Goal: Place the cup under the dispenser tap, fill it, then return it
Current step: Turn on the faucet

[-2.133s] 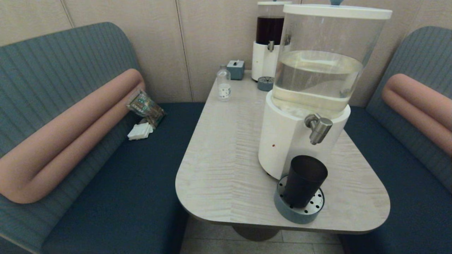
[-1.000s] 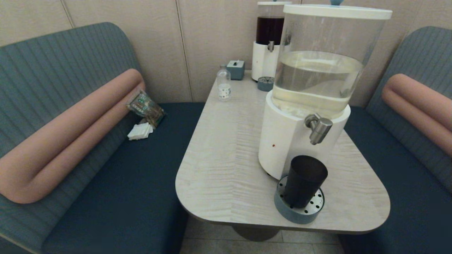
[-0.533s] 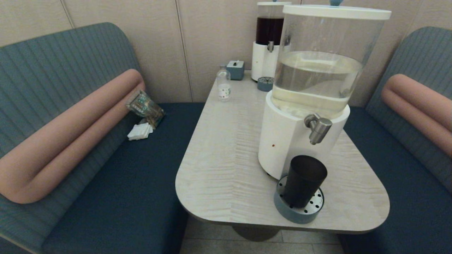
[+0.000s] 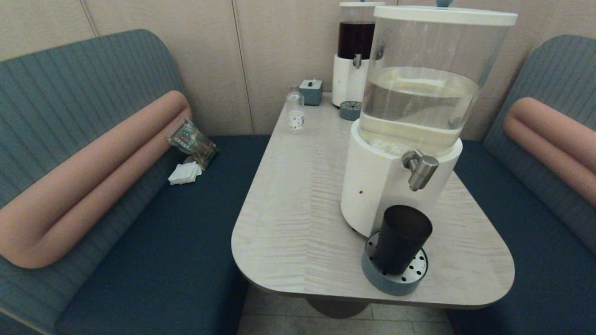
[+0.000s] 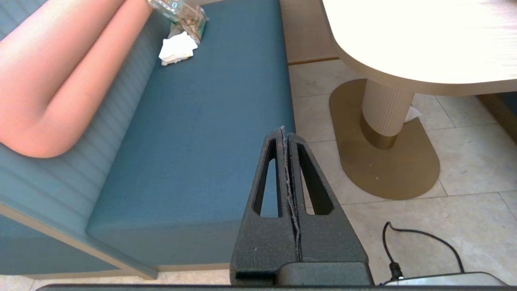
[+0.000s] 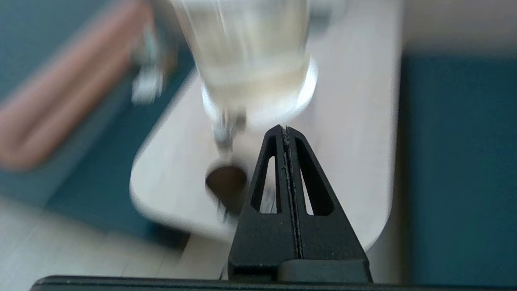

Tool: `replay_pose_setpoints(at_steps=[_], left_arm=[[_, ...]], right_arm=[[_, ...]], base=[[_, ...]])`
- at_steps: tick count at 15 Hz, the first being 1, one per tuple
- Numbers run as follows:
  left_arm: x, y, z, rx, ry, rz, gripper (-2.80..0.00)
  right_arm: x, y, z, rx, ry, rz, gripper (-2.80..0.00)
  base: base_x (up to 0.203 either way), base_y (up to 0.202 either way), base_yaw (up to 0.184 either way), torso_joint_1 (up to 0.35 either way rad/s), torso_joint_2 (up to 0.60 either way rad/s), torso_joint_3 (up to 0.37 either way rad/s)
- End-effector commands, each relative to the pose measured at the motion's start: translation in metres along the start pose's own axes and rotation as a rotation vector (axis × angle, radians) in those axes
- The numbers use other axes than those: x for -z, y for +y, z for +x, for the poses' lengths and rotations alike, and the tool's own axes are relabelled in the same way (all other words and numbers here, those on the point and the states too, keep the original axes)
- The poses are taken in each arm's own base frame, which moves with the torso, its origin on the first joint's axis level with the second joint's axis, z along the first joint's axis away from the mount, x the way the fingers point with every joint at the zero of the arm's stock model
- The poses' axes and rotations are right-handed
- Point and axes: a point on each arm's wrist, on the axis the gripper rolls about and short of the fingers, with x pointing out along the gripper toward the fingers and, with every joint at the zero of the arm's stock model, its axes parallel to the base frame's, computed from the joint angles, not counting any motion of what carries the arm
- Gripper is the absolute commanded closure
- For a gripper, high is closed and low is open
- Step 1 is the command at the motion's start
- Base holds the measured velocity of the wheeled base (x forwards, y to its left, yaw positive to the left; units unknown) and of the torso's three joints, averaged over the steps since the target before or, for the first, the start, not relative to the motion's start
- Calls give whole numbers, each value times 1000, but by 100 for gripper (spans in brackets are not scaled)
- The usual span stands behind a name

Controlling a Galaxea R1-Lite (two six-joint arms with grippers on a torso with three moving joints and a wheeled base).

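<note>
The dark cup (image 4: 401,238) stands upright on a round grey drip tray (image 4: 393,272) at the table's near edge, below and a little left of the steel dispenser tap (image 4: 420,168). That tap juts from the white base of the big clear-tank dispenser (image 4: 409,121). Neither arm shows in the head view. My right gripper (image 6: 285,128) is shut and empty, off the table's near right side, with the cup (image 6: 226,182) and tap (image 6: 226,125) ahead of it. My left gripper (image 5: 285,129) is shut and empty, held above seat height at the near end of the left bench.
A second dispenser (image 4: 355,51) with dark liquid, a small clear bottle (image 4: 295,113) and a grey box (image 4: 311,91) stand at the table's far end. A snack bag (image 4: 192,138) and white napkins (image 4: 185,172) lie on the left bench. The table pedestal (image 5: 385,113) is lower than my left gripper.
Nothing has visibly changed in the head view; cup, tap and dispensers stay where they were.
</note>
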Motion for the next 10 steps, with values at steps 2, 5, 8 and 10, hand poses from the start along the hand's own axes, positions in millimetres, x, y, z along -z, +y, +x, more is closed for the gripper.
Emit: replay_pose_setpoints(at_steps=[2, 5, 8, 10], left_arm=[[0, 0, 0, 1, 3, 1, 0], [0, 0, 0, 1, 3, 1, 0], [0, 0, 0, 1, 3, 1, 0], [0, 0, 0, 1, 3, 1, 0]], right_arm=[[12, -17, 80, 5, 319, 77, 0], [24, -14, 104, -58, 444, 96, 0], [26, -3, 123, -133, 462, 63, 0], [31, 0, 136, -153, 479, 34, 0]], base=[[0, 0, 0, 0, 0, 0], [0, 0, 0, 0, 0, 0], [0, 0, 0, 0, 0, 0], [0, 0, 0, 0, 0, 0]])
